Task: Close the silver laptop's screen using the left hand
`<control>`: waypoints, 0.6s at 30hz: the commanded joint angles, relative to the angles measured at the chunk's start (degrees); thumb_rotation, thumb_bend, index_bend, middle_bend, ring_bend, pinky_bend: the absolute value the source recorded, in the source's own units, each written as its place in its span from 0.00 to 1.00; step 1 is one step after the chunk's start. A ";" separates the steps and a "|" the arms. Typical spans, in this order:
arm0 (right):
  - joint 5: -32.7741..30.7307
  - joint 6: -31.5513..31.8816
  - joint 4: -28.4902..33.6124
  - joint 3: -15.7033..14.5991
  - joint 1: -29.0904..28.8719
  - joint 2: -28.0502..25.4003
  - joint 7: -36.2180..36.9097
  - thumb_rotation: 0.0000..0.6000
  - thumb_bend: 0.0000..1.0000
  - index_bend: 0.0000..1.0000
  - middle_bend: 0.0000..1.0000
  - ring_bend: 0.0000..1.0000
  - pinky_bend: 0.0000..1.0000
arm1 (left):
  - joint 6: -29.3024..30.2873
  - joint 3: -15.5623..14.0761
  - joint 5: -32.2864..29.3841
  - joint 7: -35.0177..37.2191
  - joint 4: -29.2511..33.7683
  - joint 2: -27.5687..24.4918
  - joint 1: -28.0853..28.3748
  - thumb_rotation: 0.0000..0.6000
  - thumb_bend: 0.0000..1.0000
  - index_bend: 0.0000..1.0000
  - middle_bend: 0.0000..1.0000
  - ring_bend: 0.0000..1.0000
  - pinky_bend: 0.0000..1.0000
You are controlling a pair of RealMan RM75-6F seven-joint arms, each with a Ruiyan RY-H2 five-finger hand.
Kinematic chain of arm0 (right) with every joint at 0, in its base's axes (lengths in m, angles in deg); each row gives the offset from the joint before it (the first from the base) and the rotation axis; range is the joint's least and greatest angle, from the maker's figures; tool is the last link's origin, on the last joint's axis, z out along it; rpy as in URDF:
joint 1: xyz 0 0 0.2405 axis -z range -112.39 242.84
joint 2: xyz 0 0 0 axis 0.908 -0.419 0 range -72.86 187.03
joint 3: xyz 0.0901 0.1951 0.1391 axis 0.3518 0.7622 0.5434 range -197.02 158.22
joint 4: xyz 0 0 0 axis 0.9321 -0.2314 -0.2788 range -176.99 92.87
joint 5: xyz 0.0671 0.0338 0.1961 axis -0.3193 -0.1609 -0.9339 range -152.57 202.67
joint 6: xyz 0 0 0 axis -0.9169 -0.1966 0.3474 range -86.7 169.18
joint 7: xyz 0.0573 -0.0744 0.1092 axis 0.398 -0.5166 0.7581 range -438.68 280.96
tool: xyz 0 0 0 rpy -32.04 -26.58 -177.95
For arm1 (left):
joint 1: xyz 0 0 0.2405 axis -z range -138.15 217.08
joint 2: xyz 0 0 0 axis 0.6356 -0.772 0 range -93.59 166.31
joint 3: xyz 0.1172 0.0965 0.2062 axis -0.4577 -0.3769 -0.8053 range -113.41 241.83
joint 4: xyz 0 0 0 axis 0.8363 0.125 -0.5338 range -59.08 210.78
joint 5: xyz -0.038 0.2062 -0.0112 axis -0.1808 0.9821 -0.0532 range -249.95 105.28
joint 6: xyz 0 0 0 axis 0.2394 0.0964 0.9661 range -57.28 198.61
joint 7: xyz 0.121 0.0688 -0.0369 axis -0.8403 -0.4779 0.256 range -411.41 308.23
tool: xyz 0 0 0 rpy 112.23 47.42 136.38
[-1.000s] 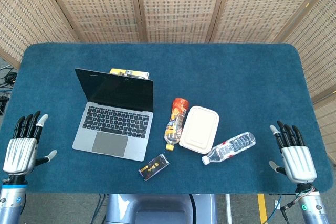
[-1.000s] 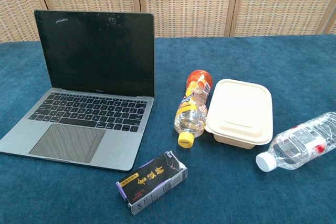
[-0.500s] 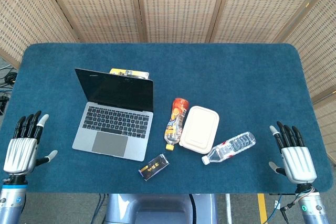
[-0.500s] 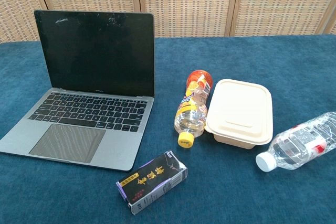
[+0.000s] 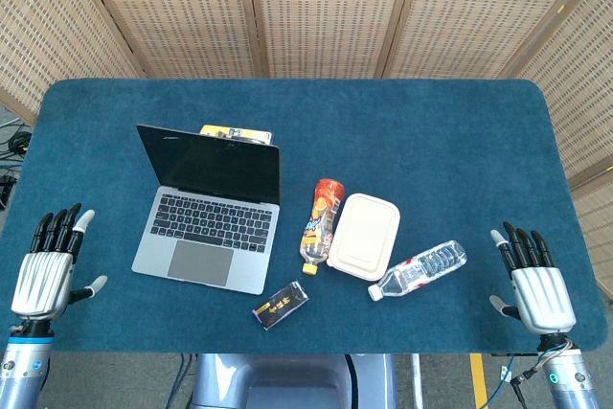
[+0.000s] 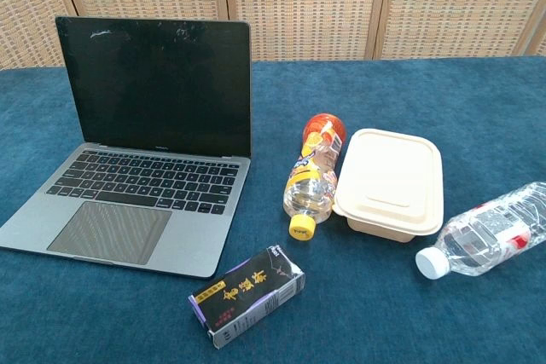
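Note:
The silver laptop (image 5: 213, 210) (image 6: 136, 176) stands open on the left half of the blue table, its dark screen upright and facing me. My left hand (image 5: 45, 270) hovers at the table's front left corner, well left of the laptop, fingers straight and apart, holding nothing. At the front right corner my right hand (image 5: 534, 282) is likewise spread and empty. Neither hand shows in the chest view.
An orange drink bottle (image 5: 320, 224) (image 6: 313, 173) lies right of the laptop, beside a cream lunch box (image 5: 365, 236) (image 6: 390, 182). A clear water bottle (image 5: 419, 269) (image 6: 485, 240) lies further right. A dark small carton (image 5: 281, 304) (image 6: 248, 294) sits near the front edge. A yellow pack (image 5: 236, 133) peeks behind the screen.
My left hand has drifted slightly right, toward the laptop. The right hand has not moved. The laptop and other objects are unmoved.

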 commanded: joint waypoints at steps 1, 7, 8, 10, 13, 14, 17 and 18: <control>0.15 0.08 0.04 -0.04 0.02 0.03 -0.06 1.00 0.00 0.00 0.00 0.00 0.00 | 0.13 0.12 0.20 0.43 0.45 -0.27 0.07 1.00 0.07 0.00 0.00 0.00 0.00; 0.09 -0.51 -0.09 -0.17 -0.20 0.34 -0.51 1.00 0.00 0.00 0.00 0.00 0.00 | -1.45 1.04 -0.74 0.88 1.24 -0.97 1.19 1.00 0.12 0.00 0.00 0.00 0.00; 0.04 -0.72 -0.18 -0.19 -0.29 0.44 -0.59 1.00 0.00 0.00 0.00 0.00 0.00 | -2.11 1.46 -1.07 0.88 1.66 -1.27 1.72 1.00 0.14 0.00 0.00 0.00 0.00; -0.10 -1.11 -0.29 -0.18 -0.46 0.55 -0.66 1.00 0.00 0.00 0.00 0.00 0.00 | -3.07 2.29 -1.55 0.23 2.58 -1.77 2.71 1.00 0.17 0.00 0.00 0.00 0.00; -0.08 -1.41 -0.33 -0.28 -0.59 0.67 -0.67 1.00 0.00 0.00 0.00 0.00 0.00 | -4.30 3.68 -1.75 -0.94 3.97 -2.40 4.42 1.00 0.23 0.00 0.00 0.00 0.00; -0.02 -1.45 -0.34 -0.32 -0.62 0.69 -0.67 1.00 0.00 0.00 0.00 0.00 0.00 | -4.93 4.18 -2.08 -1.36 4.53 -2.69 5.05 1.00 0.28 0.00 0.00 0.00 0.00; 0.06 -1.52 -0.35 -0.37 -0.68 0.71 -0.52 1.00 0.00 0.00 0.00 0.00 0.00 | -8.42 6.15 -3.60 -2.79 7.03 -4.11 8.00 1.00 0.47 0.00 0.00 0.00 0.00; 0.03 -1.58 -0.34 -0.37 -0.69 0.70 -0.47 1.00 0.00 0.00 0.00 0.00 0.00 | -9.59 6.59 -4.40 -3.17 7.80 -4.67 8.76 1.00 0.52 0.00 0.00 0.00 0.00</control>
